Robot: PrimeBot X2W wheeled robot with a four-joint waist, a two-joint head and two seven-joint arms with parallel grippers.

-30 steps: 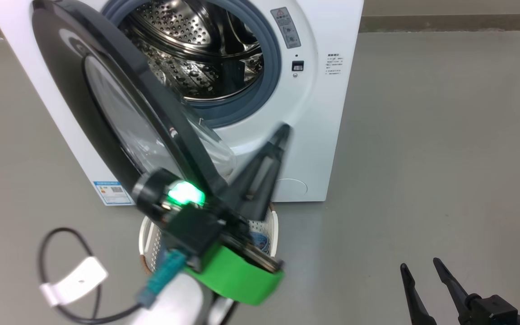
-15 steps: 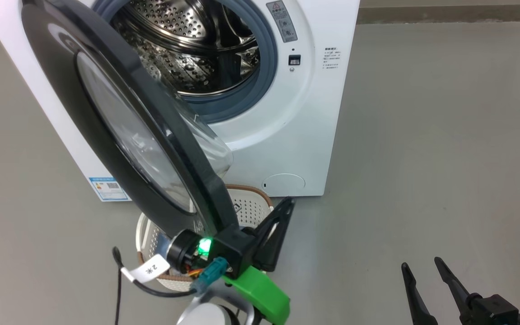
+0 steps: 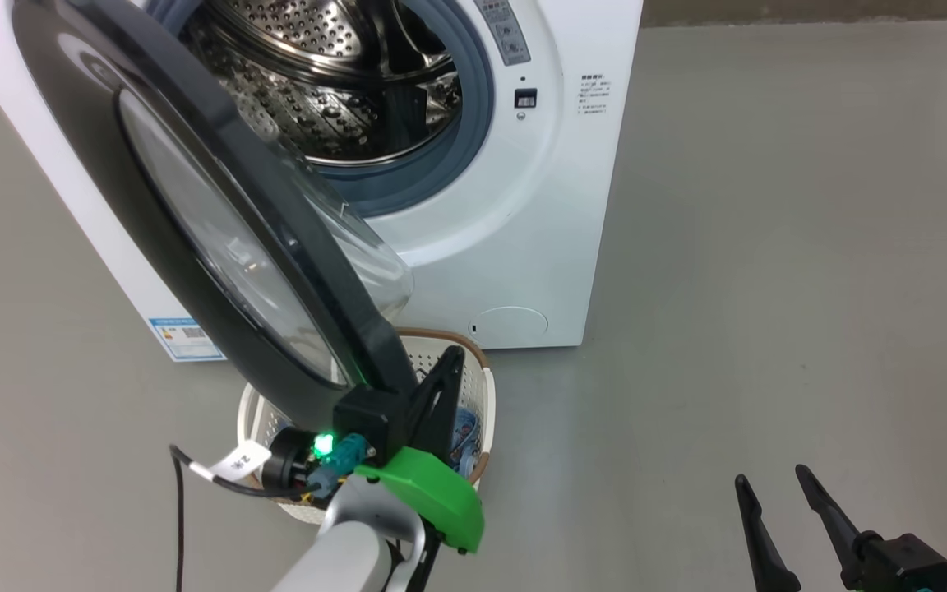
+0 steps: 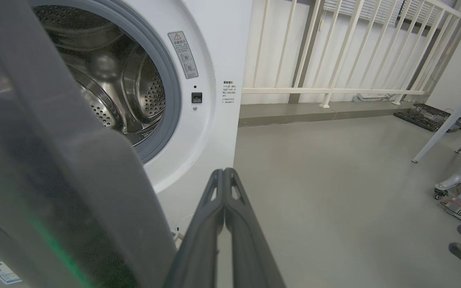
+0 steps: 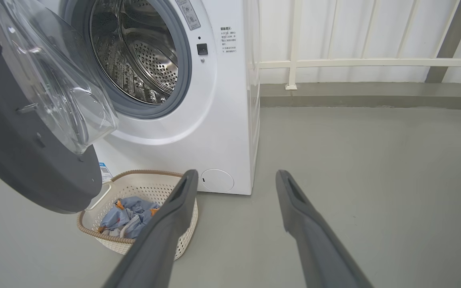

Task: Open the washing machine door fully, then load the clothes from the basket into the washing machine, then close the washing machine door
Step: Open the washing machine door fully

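The left gripper (image 4: 224,173), jaws pressed together, sits just beside the lower rim of the washing machine door (image 3: 194,247). The door stands part-open and overhangs the basket (image 5: 150,188). The right gripper (image 5: 236,176) hovers well apart, jaws spread. The clothes (image 5: 128,216) lie bundled in the basket on the floor (image 3: 769,247), just before the washing machine (image 3: 523,247), whose steel drum (image 3: 317,82) is exposed.
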